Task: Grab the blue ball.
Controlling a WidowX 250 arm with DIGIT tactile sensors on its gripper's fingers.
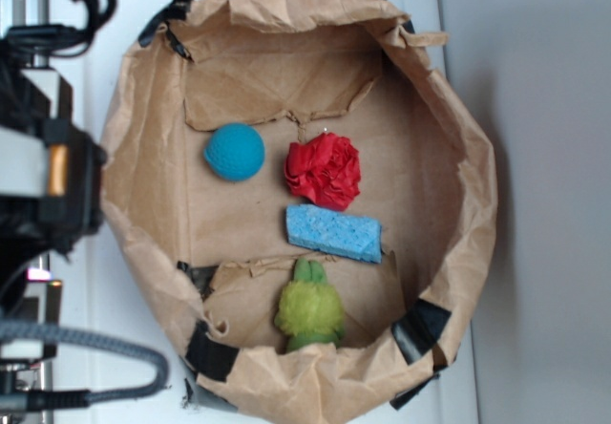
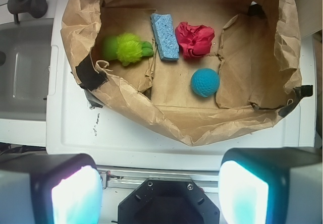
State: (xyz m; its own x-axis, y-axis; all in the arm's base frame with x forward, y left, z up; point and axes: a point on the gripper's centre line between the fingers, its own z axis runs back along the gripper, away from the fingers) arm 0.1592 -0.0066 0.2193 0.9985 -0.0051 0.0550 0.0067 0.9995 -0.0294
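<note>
Fingers: the fingers [image 2: 161,191] are spread wide in the wrist view, one pad [image 2: 75,196] at the lower left and the other at the lower right, with nothing between them; they hang outside the paper bag, over the near edge of the white desk [image 2: 126,138].
Arm: in the exterior view the dark body of the arm [image 1: 43,166] and its cables show at the left edge; a finger with its pink-lit pad shows there too, below the dark body.
Paper bag: a crumpled brown paper bag [image 1: 458,185] with its walls rolled down into a shallow basin, patched with strips of black tape at several spots on the rim, sits on the desk.
Blue ball: the blue ball [image 1: 234,152] lies on the bag's floor, free and untouched, near the wall that faces the arm (in the wrist view it is the item closest to the fingers, right of centre).
Red wad: a red ruffled wad [image 1: 324,171] sits just beside the ball, a small gap apart, further from the arm.
Sponge: a light blue sponge block [image 1: 333,234] lies flat just beside the wad, close to touching it.
Green toy: a fuzzy lime-green toy [image 1: 310,309] rests beyond the sponge, near the bag's wall, well apart from the ball.
Sink: a grey basin [image 2: 25,77] shows off the desk's left edge in the wrist view.
</note>
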